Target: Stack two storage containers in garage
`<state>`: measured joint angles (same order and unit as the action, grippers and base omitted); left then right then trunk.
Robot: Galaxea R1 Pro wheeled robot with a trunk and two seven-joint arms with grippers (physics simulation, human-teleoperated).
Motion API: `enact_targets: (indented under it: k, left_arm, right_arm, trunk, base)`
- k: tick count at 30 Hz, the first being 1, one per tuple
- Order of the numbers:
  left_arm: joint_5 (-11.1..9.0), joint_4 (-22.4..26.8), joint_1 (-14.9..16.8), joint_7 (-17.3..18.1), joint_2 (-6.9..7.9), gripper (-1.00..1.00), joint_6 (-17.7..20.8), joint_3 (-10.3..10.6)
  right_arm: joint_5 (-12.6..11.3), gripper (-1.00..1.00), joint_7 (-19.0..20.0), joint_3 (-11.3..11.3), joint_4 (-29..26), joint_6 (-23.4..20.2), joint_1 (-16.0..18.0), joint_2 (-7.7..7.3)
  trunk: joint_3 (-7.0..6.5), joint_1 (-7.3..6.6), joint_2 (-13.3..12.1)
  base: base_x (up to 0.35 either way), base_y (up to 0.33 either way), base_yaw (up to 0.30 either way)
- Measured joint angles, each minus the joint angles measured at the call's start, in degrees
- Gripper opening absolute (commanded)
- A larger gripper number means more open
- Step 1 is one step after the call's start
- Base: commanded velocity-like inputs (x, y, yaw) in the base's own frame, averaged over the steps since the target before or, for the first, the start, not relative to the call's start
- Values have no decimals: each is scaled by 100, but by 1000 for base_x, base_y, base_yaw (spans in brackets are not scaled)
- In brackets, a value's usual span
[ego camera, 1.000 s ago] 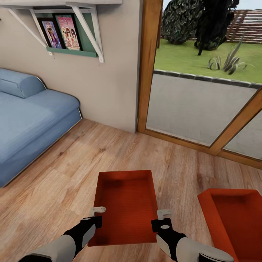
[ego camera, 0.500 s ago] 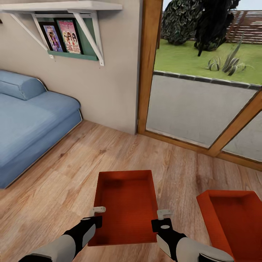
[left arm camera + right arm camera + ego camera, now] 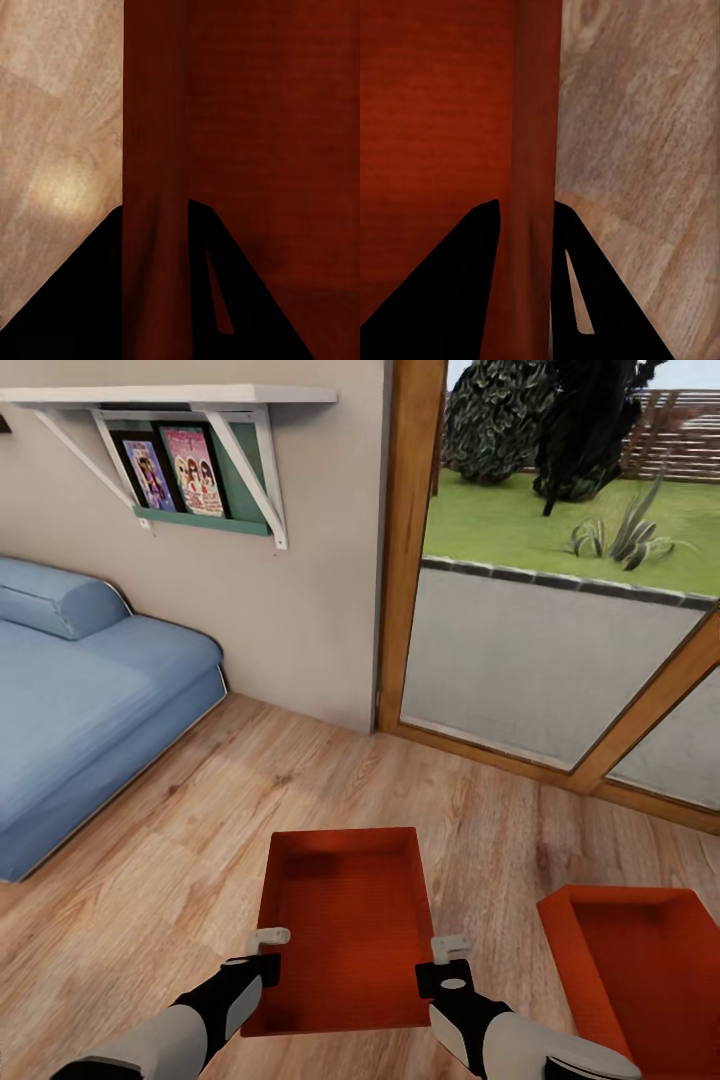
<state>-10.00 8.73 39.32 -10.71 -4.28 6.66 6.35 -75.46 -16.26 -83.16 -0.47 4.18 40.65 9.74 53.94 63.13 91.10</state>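
In the living room, I hold one orange-red storage container [image 3: 345, 930] between both arms, low in the head view over the wood-plank floor [image 3: 170, 840]. My left gripper [image 3: 268, 950] is shut on its left side wall [image 3: 154, 135], one finger on each side of the wall. On the opposite wall [image 3: 536, 112], my right gripper [image 3: 450, 957] is shut the same way. The second storage container [image 3: 630, 970] lies on the planks at the lower right, cut off by the picture's edge. The left gripper [image 3: 155, 225] and right gripper [image 3: 525, 217] straddle the thin walls in the wrist views.
A blue sofa [image 3: 80, 700] stands along the left wall. A white shelf [image 3: 180, 400] with picture books hangs above it. Wood-framed glass doors [image 3: 540, 660] close off the far right, with a garden behind them. Bare planks lie between the sofa and the containers.
The whole view has shifted a little: the shelf and sofa sit lower, and the second container has slid slightly left. The held container and both grippers keep their place in the picture.
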Motion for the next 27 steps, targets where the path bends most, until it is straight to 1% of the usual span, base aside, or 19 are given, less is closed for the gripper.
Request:
enact_targets:
  k: [27]
  left_arm:
    - [-13,3,0,-14,-5,-100,-2,10]
  right_arm:
    - [-7,-100,12,-5,4,7,0,-4]
  trunk:
    - [-485,-593,-1083]
  base:
    - [0,0,0]
